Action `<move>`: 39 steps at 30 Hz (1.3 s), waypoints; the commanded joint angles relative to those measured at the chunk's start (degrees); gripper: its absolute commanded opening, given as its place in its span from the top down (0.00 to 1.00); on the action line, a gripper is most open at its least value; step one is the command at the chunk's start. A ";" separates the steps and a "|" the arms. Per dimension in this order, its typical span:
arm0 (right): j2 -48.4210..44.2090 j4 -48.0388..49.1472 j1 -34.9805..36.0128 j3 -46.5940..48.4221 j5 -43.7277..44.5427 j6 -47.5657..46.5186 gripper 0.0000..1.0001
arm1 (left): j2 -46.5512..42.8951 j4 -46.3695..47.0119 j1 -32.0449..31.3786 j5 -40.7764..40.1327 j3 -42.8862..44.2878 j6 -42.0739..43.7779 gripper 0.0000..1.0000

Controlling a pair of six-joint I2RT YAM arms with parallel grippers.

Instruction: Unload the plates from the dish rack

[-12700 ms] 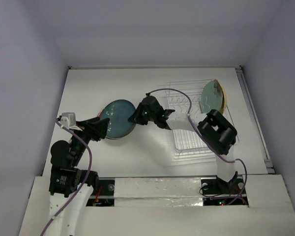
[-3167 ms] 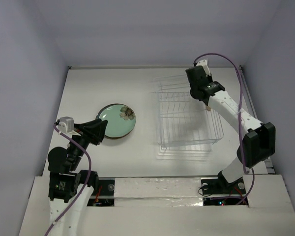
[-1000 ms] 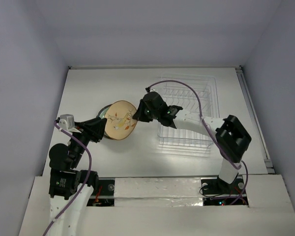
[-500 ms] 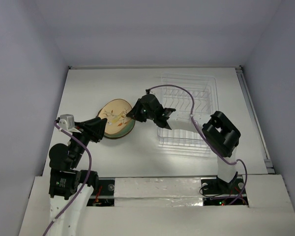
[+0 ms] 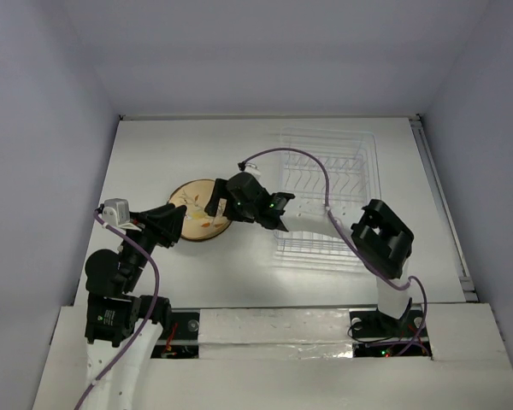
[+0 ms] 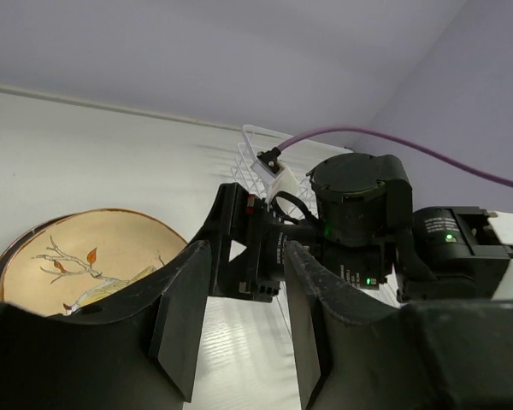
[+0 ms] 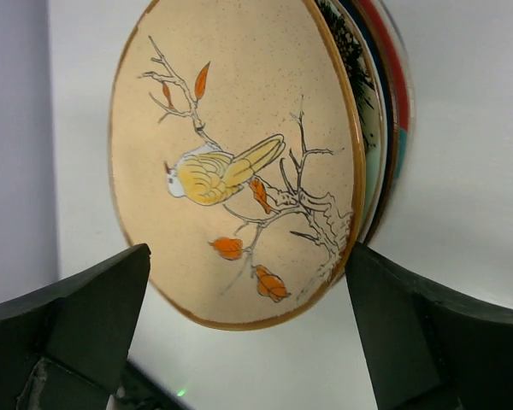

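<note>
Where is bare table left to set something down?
Bare table lies beyond the plate stack, left of the rack, and in the near strip in front of both. It is crowded at the stack, where the left pincer and right pincer meet.

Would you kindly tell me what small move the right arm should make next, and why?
Probably lift the right gripper straight up and away from the stack. Its jaws stand open on either side of the tan bird plate, which lies flat on top of the other plates, and no plate shows in the dish rack, so nothing is left to hold.
</note>
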 commanded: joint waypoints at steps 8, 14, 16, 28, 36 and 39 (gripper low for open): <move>-3.77 -14.84 4.15 4.77 19.39 -9.06 0.00 | -0.21 2.47 0.47 0.54 -0.27 -0.06 0.47; -13.60 -13.96 7.04 0.56 24.56 -11.69 0.44 | -0.21 2.39 0.47 0.54 -0.27 -0.06 0.20; -18.86 -12.99 7.05 -1.99 26.68 -11.70 1.00 | -0.21 2.30 0.47 0.19 -0.18 0.03 0.18; -75.72 -15.17 7.58 -29.06 46.27 -10.04 0.71 | -1.09 1.16 0.47 -2.10 0.35 -0.23 0.02; -101.31 -24.16 7.58 -37.86 56.31 -5.62 0.08 | -1.27 1.33 0.47 -2.28 0.17 -0.06 0.01; -105.37 -24.50 7.58 -39.62 56.22 -6.25 0.08 | -0.57 1.42 1.00 -1.75 0.26 0.12 0.01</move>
